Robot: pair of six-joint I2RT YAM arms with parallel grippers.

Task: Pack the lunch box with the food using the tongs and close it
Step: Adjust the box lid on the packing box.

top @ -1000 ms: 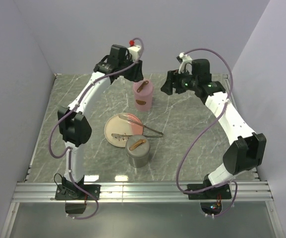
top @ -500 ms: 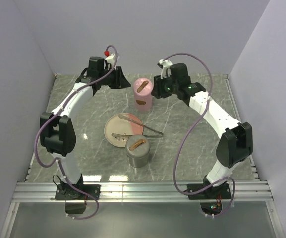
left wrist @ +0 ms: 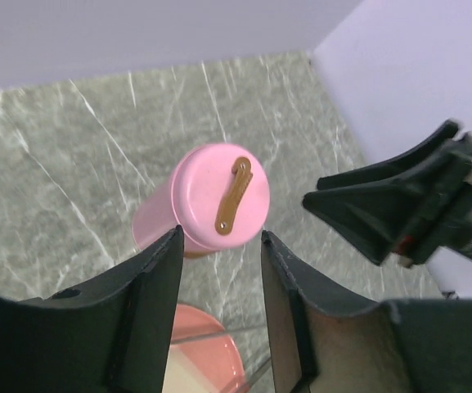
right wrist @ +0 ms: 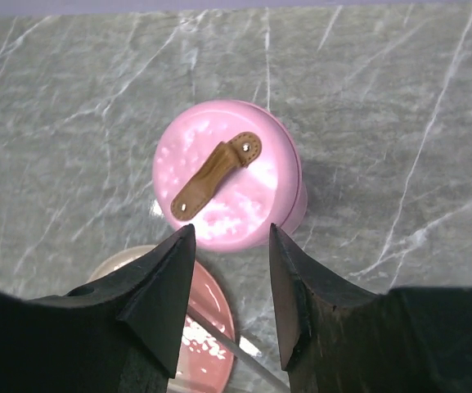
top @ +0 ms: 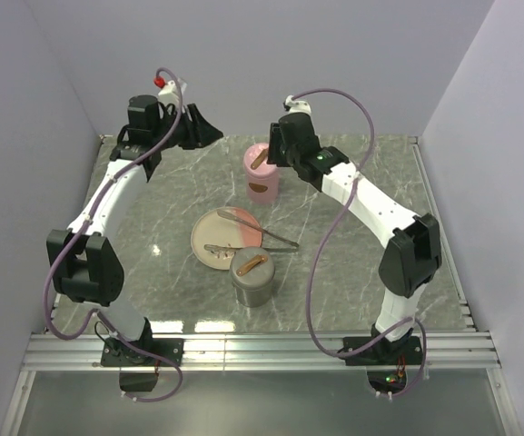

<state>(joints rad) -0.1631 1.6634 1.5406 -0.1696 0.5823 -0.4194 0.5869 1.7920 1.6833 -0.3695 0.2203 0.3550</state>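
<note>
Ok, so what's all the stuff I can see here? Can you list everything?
pink pot: one, pink with a brown strap on its lid, at the back of the table
grey pot: one, grey with a brown strap on top, just in front of the plate
plate: one, pink and cream, middle of the table
tongs: one pair, silver, lying across the plate, one end poking off its right side
table: one, grey marble, under everything
arms: two, white and black, left arm and right arm
left fingers: two, black, apart and empty, up beside the pink pot
right fingers: two, black, apart and empty, above the pink pot
</note>
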